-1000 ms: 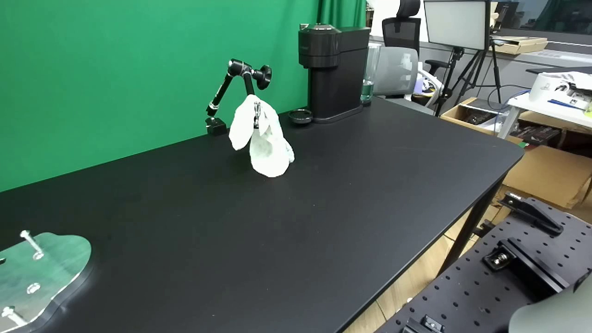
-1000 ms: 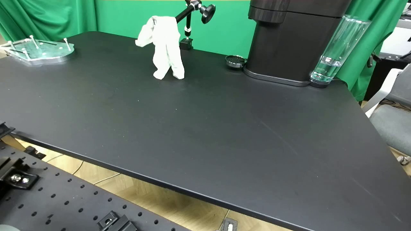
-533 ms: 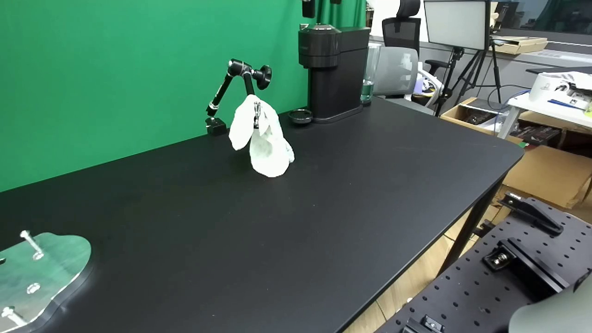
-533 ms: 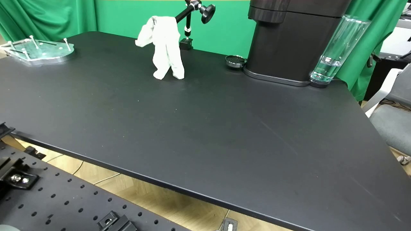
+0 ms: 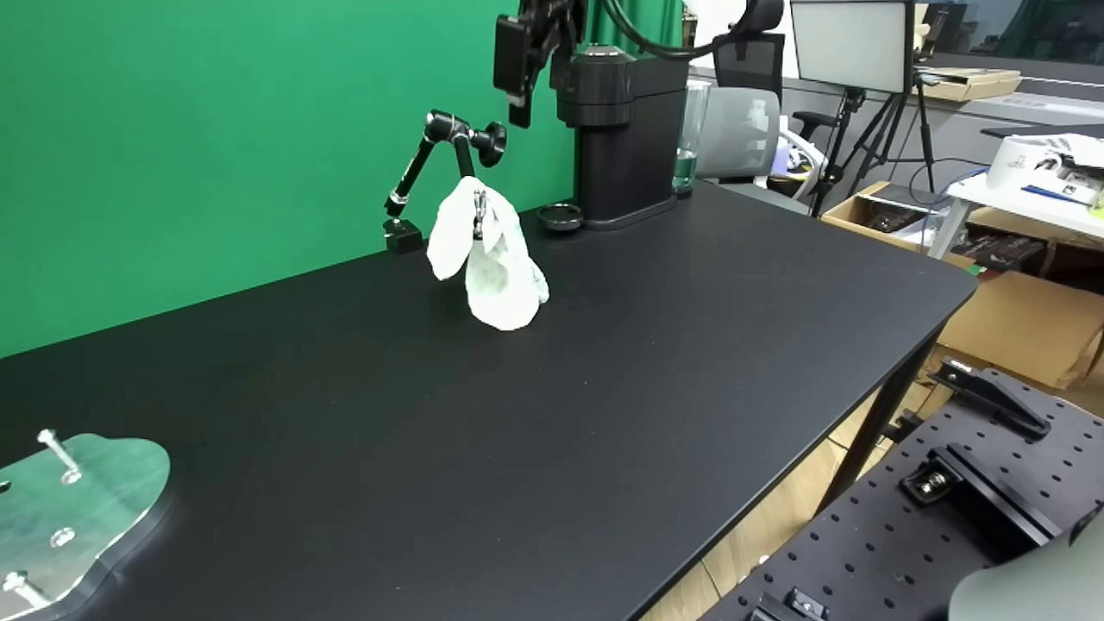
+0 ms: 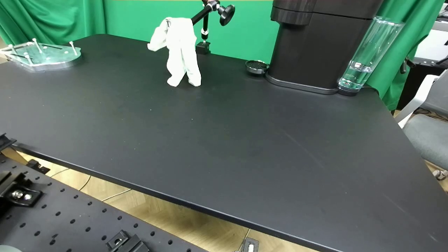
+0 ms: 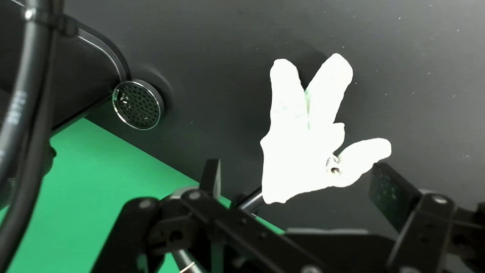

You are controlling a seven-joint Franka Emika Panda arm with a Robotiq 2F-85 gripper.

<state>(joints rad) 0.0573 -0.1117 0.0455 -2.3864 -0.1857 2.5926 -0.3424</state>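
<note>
2 jaws stand spread above a white cloth (image 7: pixel 295 151), apart from it in an exterior view. The cloth hangs on 1 black articulated arm (image 5: pixel 444 128) near the back edge of the worktop (image 5: pixel 517 431), a metal tip (image 7: pixel 333 166) showing at its folds; whether its lower ends touch down cannot be told. Near it stands 1 black coffee maker (image 6: pixel 322 49) with a drip tray (image 6: pixel 257 67) at its base and a clear water tank (image 6: pixel 367 56). 1 clear plate (image 6: pixel 52 56) bearing 4 bolts (image 6: pixel 37 46) lies well apart.
</note>
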